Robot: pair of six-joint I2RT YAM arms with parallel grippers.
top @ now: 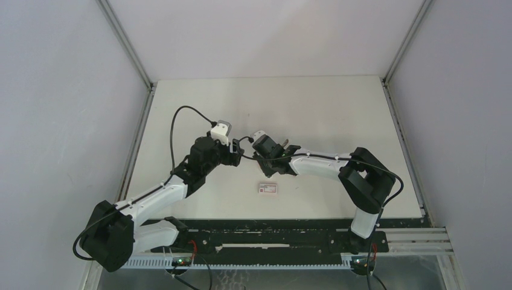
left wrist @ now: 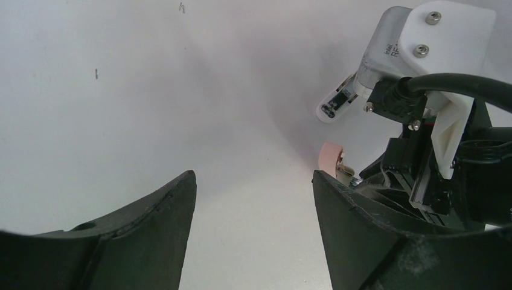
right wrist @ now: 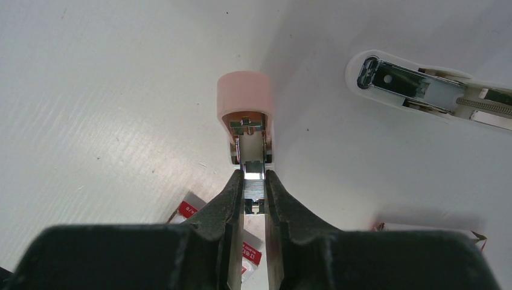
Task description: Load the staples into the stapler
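Note:
In the right wrist view my right gripper (right wrist: 253,176) is shut on the staples (right wrist: 253,186), a small grey metallic strip held between the fingertips. The strip sits at the open metal channel of the stapler (right wrist: 244,106), which has a pink rounded end. A white and metal stapler arm (right wrist: 416,87) with a spring lies open to the right. My left gripper (left wrist: 253,175) is open and empty over bare table. Its right finger (left wrist: 362,229) is next to the stapler's pink end (left wrist: 331,158). In the top view the two grippers, left (top: 235,152) and right (top: 265,158), meet mid-table.
A little white box with a red label (top: 267,188) lies on the table just near of the right gripper, and shows under its fingers (right wrist: 188,211). A torn white flap (right wrist: 422,228) lies to the right. White walls enclose the table (top: 338,109).

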